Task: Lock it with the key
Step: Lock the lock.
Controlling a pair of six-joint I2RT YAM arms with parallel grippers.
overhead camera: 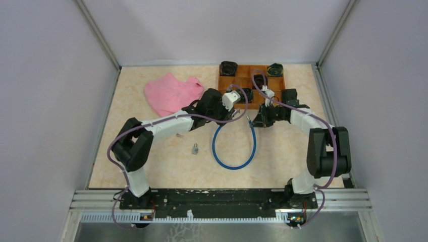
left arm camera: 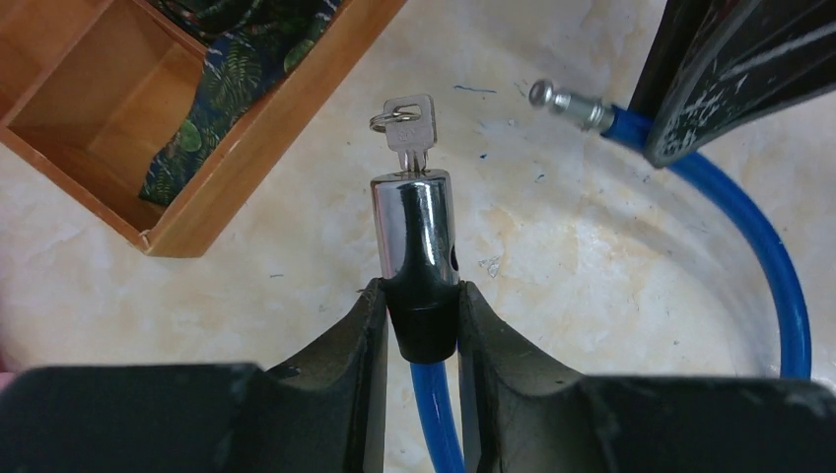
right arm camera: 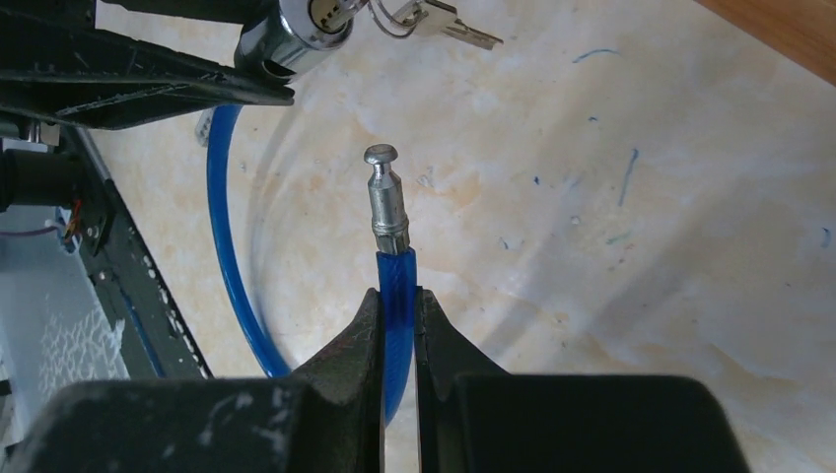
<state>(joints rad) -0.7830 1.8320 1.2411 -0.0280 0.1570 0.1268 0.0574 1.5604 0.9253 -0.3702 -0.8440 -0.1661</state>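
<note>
fingers [left arm camera: 345, 365] around lock cylinder [left arm camera: 414, 222], cable end [right arm camera: 386, 212]

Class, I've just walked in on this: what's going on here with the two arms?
The two arms are working on a cable lock. The left fingers grip the chrome lock barrel, which has the key in its end. The right fingers pinch the blue cable just behind its metal pin. The pin is not yet in the barrel, so nothing is locked.
</note>
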